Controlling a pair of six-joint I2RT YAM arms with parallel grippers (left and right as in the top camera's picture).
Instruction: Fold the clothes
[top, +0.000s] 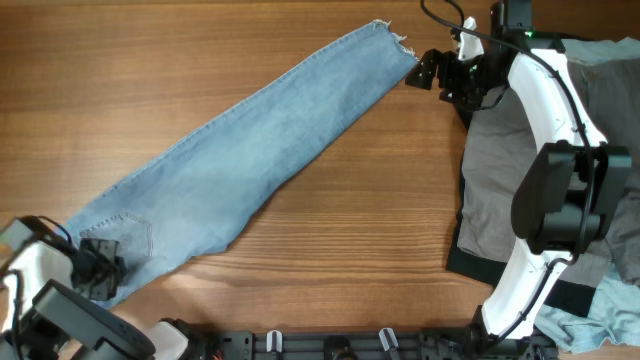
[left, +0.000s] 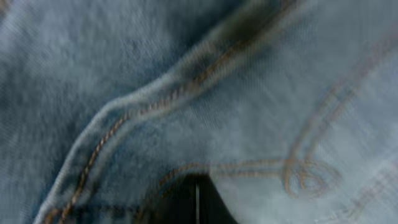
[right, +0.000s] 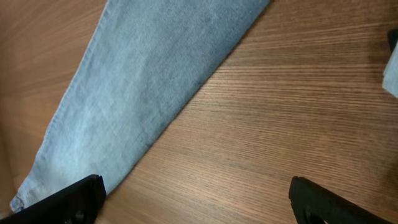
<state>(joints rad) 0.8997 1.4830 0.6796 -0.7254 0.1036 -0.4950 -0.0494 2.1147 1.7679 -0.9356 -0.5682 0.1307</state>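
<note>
Across the table (top: 330, 230) the jeans (top: 250, 140) lie diagonally; right gripper (right: 199, 202) gapes wide beside the hem (top: 388, 38); left gripper (top: 95, 262) sits at the pocket (top: 135, 235), jaws shut. Catching one layer could skew the fold.

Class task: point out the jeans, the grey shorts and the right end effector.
jeans (top: 260, 150), overhead view, middle of the leg.
grey shorts (top: 490, 190), overhead view, bare fabric near their left edge.
right end effector (top: 420, 68), overhead view, midway between its fingertips.

Robotics lab bench, wood-grain table (top: 340, 230), two white-and-black arms (top: 548, 95) at its edge, clothes (top: 495, 190) heaped aside.
</note>
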